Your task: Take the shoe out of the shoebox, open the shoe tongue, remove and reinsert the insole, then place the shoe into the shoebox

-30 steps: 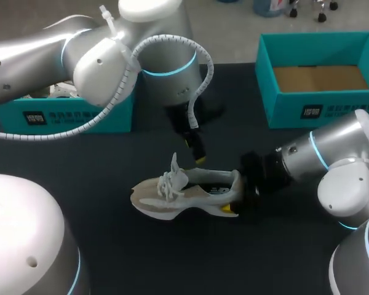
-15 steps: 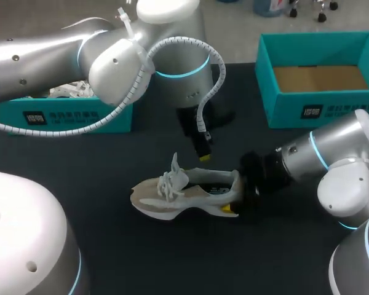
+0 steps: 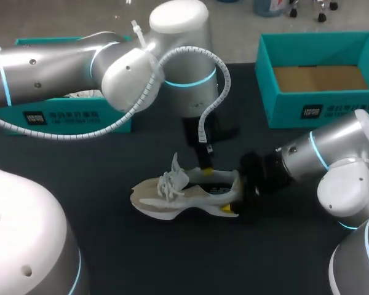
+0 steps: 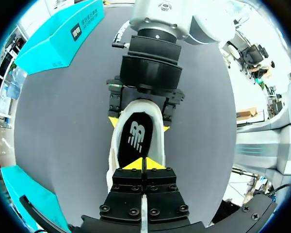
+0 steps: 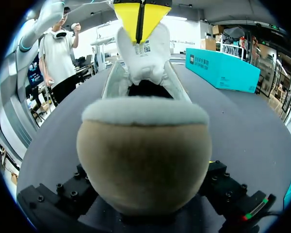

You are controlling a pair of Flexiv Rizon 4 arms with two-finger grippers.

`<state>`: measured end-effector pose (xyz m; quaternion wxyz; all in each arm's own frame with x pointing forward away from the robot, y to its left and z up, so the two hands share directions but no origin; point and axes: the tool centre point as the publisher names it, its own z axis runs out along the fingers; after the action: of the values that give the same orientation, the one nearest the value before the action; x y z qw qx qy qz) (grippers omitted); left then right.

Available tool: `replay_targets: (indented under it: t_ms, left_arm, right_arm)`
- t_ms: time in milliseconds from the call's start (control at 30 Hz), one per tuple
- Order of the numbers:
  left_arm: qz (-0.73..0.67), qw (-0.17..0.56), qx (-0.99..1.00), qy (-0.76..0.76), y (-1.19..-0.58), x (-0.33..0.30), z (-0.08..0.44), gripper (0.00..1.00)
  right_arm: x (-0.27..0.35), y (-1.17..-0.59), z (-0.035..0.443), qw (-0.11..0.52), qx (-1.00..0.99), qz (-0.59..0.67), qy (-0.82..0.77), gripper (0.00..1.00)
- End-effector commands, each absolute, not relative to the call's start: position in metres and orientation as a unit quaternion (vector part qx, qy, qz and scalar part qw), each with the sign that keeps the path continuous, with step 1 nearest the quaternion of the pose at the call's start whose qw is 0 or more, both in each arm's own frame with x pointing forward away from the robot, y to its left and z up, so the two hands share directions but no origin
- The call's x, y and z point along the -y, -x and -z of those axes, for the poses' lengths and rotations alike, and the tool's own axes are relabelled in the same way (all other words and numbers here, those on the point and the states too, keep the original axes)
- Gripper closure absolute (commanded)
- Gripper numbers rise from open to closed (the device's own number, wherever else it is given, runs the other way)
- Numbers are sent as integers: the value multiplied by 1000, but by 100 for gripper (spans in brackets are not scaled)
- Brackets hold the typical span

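shoe: beige and cream upper, white laces, pale sole
insole: black, white logo mark
shoebox: teal walls, brown cardboard floor
second box: teal, with a small black-and-white label
table: black
left gripper: black body, yellow tips
right gripper: black body, yellow tips
left arm: silver, light-blue ring, white ribbed hose
right arm: silver, light-blue ring

Robotics lab; robot arms, black table

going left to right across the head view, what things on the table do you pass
left teal box → shoe → right teal box. Both grippers are left out, since they overlap the shoe or the right box.
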<state>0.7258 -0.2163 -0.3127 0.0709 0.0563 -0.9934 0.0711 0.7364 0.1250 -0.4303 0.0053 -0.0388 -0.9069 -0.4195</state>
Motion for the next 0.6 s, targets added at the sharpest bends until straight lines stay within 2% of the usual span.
replay_targets:
  t_ms: [33, 600]
  left_arm:
    - [-48, 93, 994, -37, -726, 227, 328, 100]
    - [-50, 86, 995, -32, -725, 228, 332, 100]
  right_arm:
    - [-126, -735, 436, 5, 908, 418, 39, 100]
    - [-126, -735, 436, 5, 908, 418, 39, 100]
